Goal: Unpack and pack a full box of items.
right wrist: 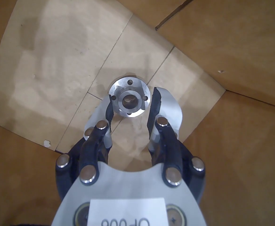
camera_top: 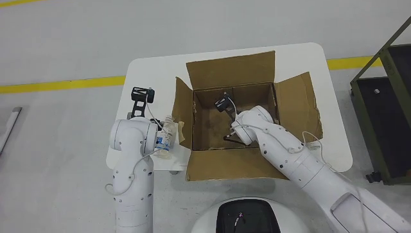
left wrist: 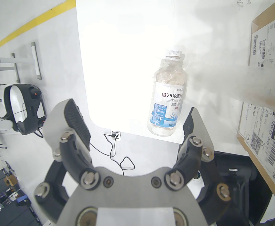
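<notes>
1. The right gripper (right wrist: 132, 99) hangs inside the box (camera_top: 292, 104), its fingers open and straddling the metal flange (right wrist: 129, 95), which sits flat on the box floor
2. One pad seems to touch the flange's rim while the other stands just off it; centre the gripper first so that closing does not shove the part sideways
3. Close on the outer rim rather than the raised hub, then lift straight up, clear of the box walls
4. The left gripper (left wrist: 131, 106), fingers wide open and holding nothing, hovers by the bottle (left wrist: 167, 95), which lies on the table (left wrist: 118, 48) near its front-left corner, beside the box; set the flange apart from the bottle
</notes>
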Robot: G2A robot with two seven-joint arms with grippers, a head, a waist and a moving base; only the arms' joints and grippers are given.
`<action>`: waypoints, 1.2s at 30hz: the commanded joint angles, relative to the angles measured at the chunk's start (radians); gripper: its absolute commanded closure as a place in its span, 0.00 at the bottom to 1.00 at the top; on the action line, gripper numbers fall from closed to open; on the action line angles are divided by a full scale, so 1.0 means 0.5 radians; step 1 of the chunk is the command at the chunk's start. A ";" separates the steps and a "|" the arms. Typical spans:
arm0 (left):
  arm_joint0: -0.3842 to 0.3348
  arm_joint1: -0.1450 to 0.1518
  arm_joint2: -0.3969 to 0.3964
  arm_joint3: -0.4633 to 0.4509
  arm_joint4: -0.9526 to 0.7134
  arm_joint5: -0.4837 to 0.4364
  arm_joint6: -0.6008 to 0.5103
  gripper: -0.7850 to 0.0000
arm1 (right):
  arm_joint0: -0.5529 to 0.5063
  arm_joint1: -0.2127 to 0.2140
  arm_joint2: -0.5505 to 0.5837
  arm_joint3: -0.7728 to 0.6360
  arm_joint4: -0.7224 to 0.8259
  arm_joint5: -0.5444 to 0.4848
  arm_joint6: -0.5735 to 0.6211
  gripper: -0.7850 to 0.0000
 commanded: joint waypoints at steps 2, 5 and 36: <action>0.000 0.000 0.000 0.000 0.000 0.000 0.000 0.00 | 0.010 -0.011 0.002 0.035 0.004 -0.001 -0.011 0.53; 0.000 0.000 0.000 0.000 0.000 0.000 0.000 0.00 | 0.019 -0.021 0.003 0.069 0.006 -0.004 -0.020 0.55; 0.000 0.000 0.000 0.000 0.000 0.000 0.000 0.00 | 0.085 -0.114 0.039 0.259 0.039 -0.043 -0.114 1.00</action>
